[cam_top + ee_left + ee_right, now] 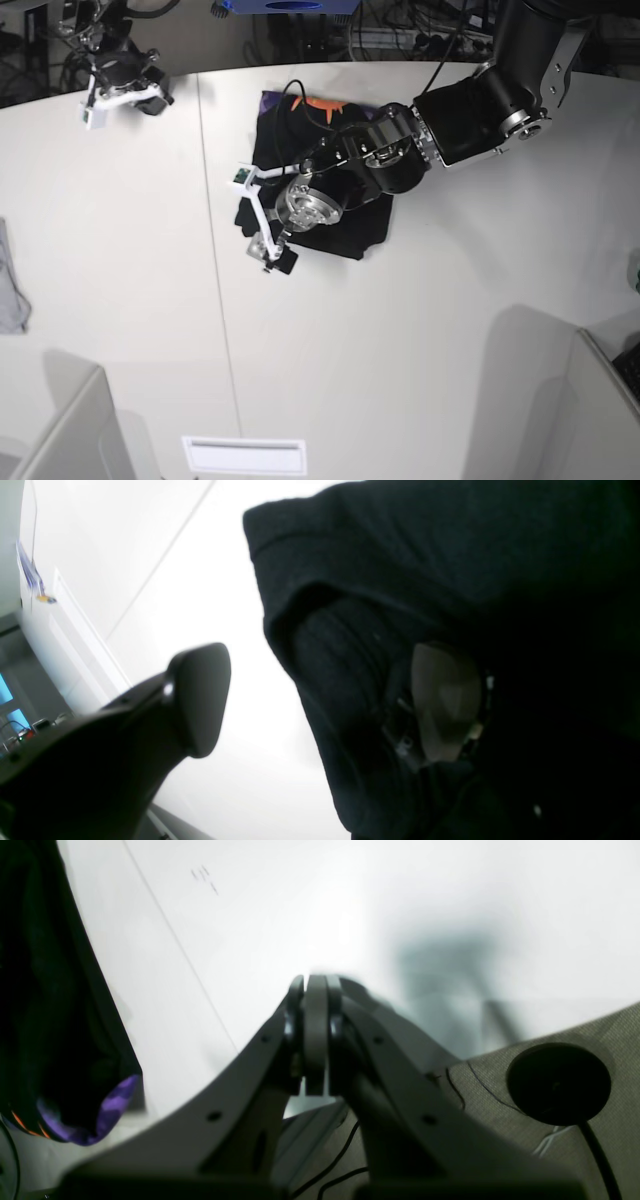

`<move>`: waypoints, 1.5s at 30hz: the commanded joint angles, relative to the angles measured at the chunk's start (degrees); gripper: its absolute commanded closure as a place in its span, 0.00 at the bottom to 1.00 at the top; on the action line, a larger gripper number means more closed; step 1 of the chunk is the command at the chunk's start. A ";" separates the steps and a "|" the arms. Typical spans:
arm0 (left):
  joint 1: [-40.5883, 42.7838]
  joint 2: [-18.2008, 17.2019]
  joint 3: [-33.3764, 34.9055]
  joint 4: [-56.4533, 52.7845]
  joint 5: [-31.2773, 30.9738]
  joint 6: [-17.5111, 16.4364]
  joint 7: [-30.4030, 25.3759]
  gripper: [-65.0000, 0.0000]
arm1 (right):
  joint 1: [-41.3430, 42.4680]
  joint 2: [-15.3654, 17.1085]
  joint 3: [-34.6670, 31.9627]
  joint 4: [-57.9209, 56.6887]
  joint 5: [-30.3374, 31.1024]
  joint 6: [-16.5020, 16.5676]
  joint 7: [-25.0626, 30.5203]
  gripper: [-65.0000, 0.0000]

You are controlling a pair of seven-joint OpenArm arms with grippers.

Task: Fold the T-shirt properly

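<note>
l gripper [320, 700] gaping wide over folded black t-shirt [345, 225] edge, gripping nothing; r gripper [316, 990] sitting pinched closed, empty, away from shirt.

White table [420, 330] under folded black T-shirt [350, 225]; grey cloth [10, 285] at its edge.

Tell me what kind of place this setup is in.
Probably a robotics lab or workshop: a large white table with a black T-shirt on it, tangled cables along the far edge, and grey partition panels at the near corners.
</note>
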 commanded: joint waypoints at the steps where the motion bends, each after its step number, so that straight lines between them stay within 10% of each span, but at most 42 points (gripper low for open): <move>1: -0.91 0.22 -0.30 0.80 -0.25 -0.47 -0.25 0.15 | -1.38 0.53 -0.07 0.33 -0.86 -0.34 -1.37 1.00; 20: 2.60 0.14 -28.88 19.17 -0.69 -0.47 8.98 0.20 | -1.73 1.76 -0.07 1.03 -1.03 -0.25 -1.10 1.00; 26: 14.03 0.14 -43.56 30.42 -0.78 -0.47 9.86 1.00 | -1.90 2.72 -0.07 7.54 -14.92 1.59 -1.01 1.00; 28: 17.46 0.14 -47.86 31.39 -0.78 -0.47 9.60 1.00 | -2.34 1.49 0.37 9.56 -19.14 7.04 -0.49 1.00; 33: 27.04 0.14 -58.77 31.48 -0.78 -0.47 -1.74 1.00 | -4.28 -0.44 0.54 11.41 -29.08 16.54 6.28 1.00; 45: 55.79 0.05 -77.84 31.04 -10.10 3.62 -35.85 1.00 | -9.11 3.96 -2.18 10.97 -52.11 16.98 23.34 1.00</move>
